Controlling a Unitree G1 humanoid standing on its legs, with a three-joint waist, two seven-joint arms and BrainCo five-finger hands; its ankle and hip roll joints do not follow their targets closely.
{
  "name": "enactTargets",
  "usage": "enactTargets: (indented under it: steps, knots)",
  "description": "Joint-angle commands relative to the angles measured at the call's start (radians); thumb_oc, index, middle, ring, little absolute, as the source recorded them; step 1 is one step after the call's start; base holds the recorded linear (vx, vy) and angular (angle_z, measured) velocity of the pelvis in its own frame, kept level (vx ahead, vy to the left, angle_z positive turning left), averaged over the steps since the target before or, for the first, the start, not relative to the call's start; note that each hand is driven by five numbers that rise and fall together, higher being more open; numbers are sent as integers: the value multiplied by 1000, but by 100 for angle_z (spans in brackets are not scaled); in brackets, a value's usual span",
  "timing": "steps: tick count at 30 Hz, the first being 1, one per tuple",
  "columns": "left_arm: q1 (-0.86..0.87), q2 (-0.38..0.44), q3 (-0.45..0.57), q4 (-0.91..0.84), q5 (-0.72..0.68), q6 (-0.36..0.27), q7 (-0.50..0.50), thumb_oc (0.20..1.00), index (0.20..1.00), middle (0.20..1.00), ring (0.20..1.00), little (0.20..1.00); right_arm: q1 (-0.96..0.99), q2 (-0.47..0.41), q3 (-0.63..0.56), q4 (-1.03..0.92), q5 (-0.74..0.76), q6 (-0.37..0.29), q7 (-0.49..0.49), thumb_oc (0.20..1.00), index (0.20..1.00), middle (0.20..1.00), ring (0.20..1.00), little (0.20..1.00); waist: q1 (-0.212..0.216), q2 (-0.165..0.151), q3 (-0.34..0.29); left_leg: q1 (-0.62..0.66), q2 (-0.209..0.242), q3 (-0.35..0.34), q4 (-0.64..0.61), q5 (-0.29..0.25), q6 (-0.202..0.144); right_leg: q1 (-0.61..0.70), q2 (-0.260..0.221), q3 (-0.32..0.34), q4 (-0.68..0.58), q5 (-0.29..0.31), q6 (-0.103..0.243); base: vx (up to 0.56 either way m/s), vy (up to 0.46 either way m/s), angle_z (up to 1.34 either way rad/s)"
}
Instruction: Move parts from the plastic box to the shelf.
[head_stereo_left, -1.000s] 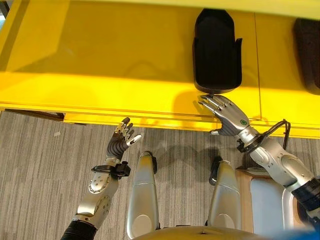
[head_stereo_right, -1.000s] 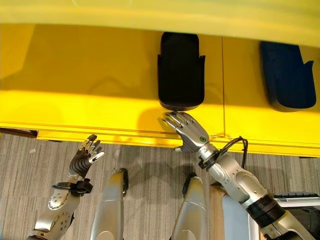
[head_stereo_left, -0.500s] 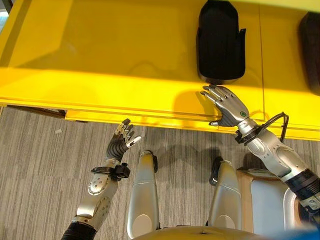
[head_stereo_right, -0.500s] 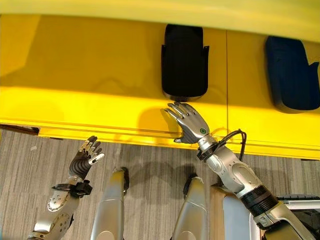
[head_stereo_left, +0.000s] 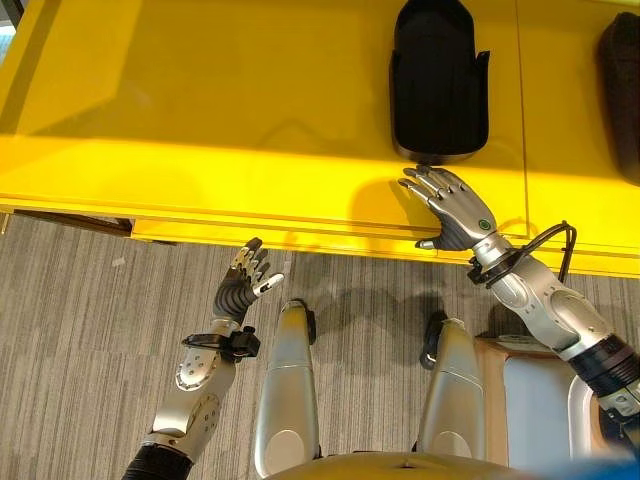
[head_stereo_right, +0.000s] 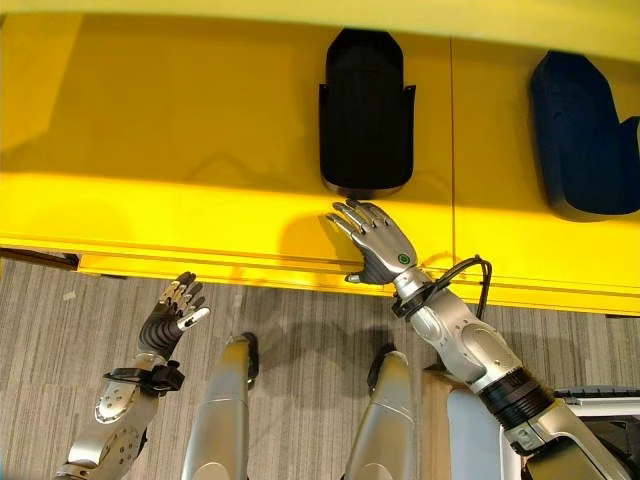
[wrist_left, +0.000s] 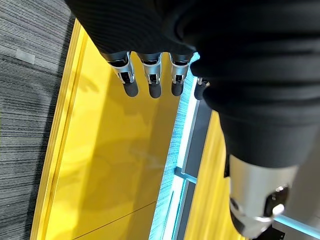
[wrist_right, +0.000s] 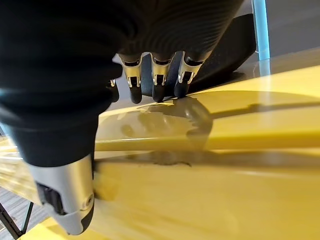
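A black moulded part lies on the yellow shelf, pointing away from me. My right hand is held open above the shelf just in front of it, its straight fingertips at the near end of the black part; whether they touch it I cannot tell. A second dark part lies further right on the shelf. Over the floor in front of the shelf's edge, my left hand is raised and open with nothing in it, its fingers straight.
The shelf's front lip runs across the view, with grey striped floor below it. A pale container with a wooden rim stands at the lower right beside my right arm. The shelf's left half is bare.
The black part in front of my right hand has slid deeper onto the shelf, and the open hand has followed it forward. My left hand has kept still.
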Motion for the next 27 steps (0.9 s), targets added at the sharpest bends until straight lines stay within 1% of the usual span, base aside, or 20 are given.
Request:
enactTargets:
  steps: [1, 3, 4, 5, 6, 8, 9, 10, 11, 12, 14, 16, 19, 20, 21, 22, 23, 24, 25, 27]
  knots:
    - [30, 26, 2, -17, 21, -52, 0, 1000, 1000, 1000, 1000, 1000, 78, 14, -25, 9, 41, -8, 21, 1000, 1000, 1000, 1000, 1000, 12, -3, -61, -28, -18, 1, -22, 48, 41, -56, 48, 5, 89, 10, -57, 0, 0, 0]
    - [28, 24, 6, -15, 27, -54, 4, 1000, 1000, 1000, 1000, 1000, 151, 11, -46, -23, 91, -30, 41, 1000, 1000, 1000, 1000, 1000, 4, -9, -59, -17, -15, 0, -32, 52, 39, -47, 49, 3, 83, 13, -56, -42, -6, 0]
    - [29, 24, 4, -14, 34, -55, 6, 1000, 1000, 1000, 1000, 1000, 222, 0, -70, -62, 131, -47, 61, 1000, 1000, 1000, 1000, 1000, -2, -13, -57, -9, -15, 2, -50, 81, 41, -38, 48, -3, 66, 38, -63, -82, -14, 0]
    - [28, 24, 6, -12, 37, -56, 6, 1000, 1000, 1000, 1000, 1000, 250, -6, -77, -81, 150, -60, 69, 1000, 1000, 1000, 1000, 1000, -8, -16, -59, -3, -13, 1, -58, 84, 39, -35, 48, -4, 59, 41, -62, -74, -17, 1]
    - [27, 29, 5, -13, 37, -58, 6, 1000, 1000, 1000, 1000, 1000, 304, -21, -103, -118, 196, -76, 87, 1000, 1000, 1000, 1000, 1000, -12, -18, -60, 17, -8, 0, -71, 89, 36, -19, 50, -6, 48, 46, -60, 24, -34, -3]
    - [27, 30, 6, -16, 34, -60, 4, 1000, 1000, 1000, 1000, 1000, 373, -43, -160, -206, 269, -117, 86, 1000, 1000, 1000, 1000, 1000, -23, -21, -71, 80, 4, 2, -121, 102, 26, 41, 57, -13, 3, 57, -55, 45, -40, -4]
    - [26, 32, 3, -15, 32, -62, 2, 1000, 1000, 1000, 1000, 1000, 385, -58, -173, -229, 277, -131, 80, 1000, 1000, 1000, 1000, 1000, -25, -22, -71, 100, 7, 2, -136, 107, 23, 61, 59, -15, -12, 62, -56, 28, -25, -12]
    - [26, 32, 2, -15, 32, -62, 1, 1000, 1000, 1000, 1000, 1000, 388, -59, -175, -231, 278, -131, 81, 1000, 1000, 1000, 1000, 1000, -24, -21, -69, 105, 7, 2, -139, 108, 23, 66, 59, -16, -15, 63, -56, 60, -41, -22]
    - [25, 35, -4, -6, 31, -64, -7, 1000, 1000, 1000, 1000, 1000, 400, -90, -199, -266, 296, -159, 70, 1000, 1000, 1000, 1000, 1000, -30, -22, -73, 157, 12, 2, -181, 122, 18, 118, 70, -20, -59, 75, -51, 79, -45, -26]
    - [23, 36, -8, -4, 27, -62, -15, 1000, 1000, 1000, 1000, 1000, 401, -98, -213, -281, 316, -170, 71, 1000, 1000, 1000, 1000, 1000, -34, -21, -75, 185, 16, 3, -206, 132, 15, 144, 75, -25, -78, 79, -49, 104, -71, -16]
    - [24, 36, -10, -7, 22, -61, -20, 1000, 1000, 1000, 1000, 1000, 430, -91, -256, -318, 377, -192, 64, 1000, 1000, 1000, 1000, 1000, -42, -19, -77, 251, 23, 5, -267, 155, 11, 208, 87, -33, -133, 94, -43, 90, -53, -14]
    - [27, 30, -13, 3, 18, -60, -25, 1000, 1000, 1000, 1000, 1000, 464, -55, -297, -347, 474, -216, 59, 1000, 1000, 1000, 1000, 1000, -53, -15, -85, 330, 33, 14, -359, 192, 5, 282, 104, -44, -210, 117, -34, 116, -44, -14]
    - [35, 17, -9, 11, 13, -64, -33, 1000, 1000, 1000, 1000, 1000, 529, 4, -337, -348, 614, -235, 81, 1000, 1000, 1000, 1000, 1000, -70, -9, -101, 443, 51, 37, -496, 240, -2, 379, 129, -58, -317, 146, -25, 118, -31, -6]
    - [44, 13, -7, 10, 11, -63, -35, 1000, 1000, 1000, 1000, 1000, 559, 30, -350, -344, 669, -242, 96, 1000, 1000, 1000, 1000, 1000, -74, -5, -109, 486, 60, 48, -556, 268, -6, 414, 140, -59, -370, 167, -23, 156, -51, -17]
    - [55, 4, 1, 17, 8, -61, -41, 1000, 1000, 1000, 1000, 1000, 588, 61, -352, -329, 720, -235, 115, 1000, 1000, 1000, 1000, 1000, -83, 2, -134, 543, 79, 65, -639, 301, -15, 454, 154, -60, -440, 179, -17, 119, -41, -25]
    - [56, 4, 0, 17, 8, -62, -41, 1000, 1000, 1000, 1000, 1000, 591, 60, -353, -331, 721, -235, 116, 1000, 1000, 1000, 1000, 1000, -82, 3, -134, 551, 80, 67, -649, 306, -16, 460, 156, -60, -448, 183, -18, 118, -49, -21]
    - [63, -2, 5, 15, 8, -62, -47, 1000, 1000, 1000, 1000, 1000, 604, 70, -353, -324, 735, -235, 125, 1000, 1000, 1000, 1000, 1000, -86, 5, -144, 583, 84, 79, -686, 315, -16, 480, 162, -56, -478, 191, -15, 112, -53, -29]
    - [71, -17, 13, 12, 14, -63, -48, 1000, 1000, 1000, 1000, 1000, 629, 90, -365, -313, 760, -226, 129, 1000, 1000, 1000, 1000, 1000, -96, 15, -170, 636, 104, 95, -767, 357, -28, 517, 177, -47, -537, 202, -15, 190, -95, -35]
    - [81, -32, 16, 10, 17, -61, -56, 1000, 1000, 1000, 1000, 1000, 646, 107, -373, -295, 791, -221, 138, 1000, 1000, 1000, 1000, 1000, -105, 26, -198, 694, 127, 122, -841, 389, -37, 559, 196, -47, -606, 217, -16, 186, -94, -39]
    - [86, -52, 22, 8, 23, -59, -53, 1000, 1000, 1000, 1000, 1000, 652, 129, -385, -289, 836, -218, 138, 1000, 1000, 1000, 1000, 1000, -111, 36, -227, 729, 139, 147, -880, 409, -45, 587, 211, -36, -657, 229, -16, 130, -105, -34]
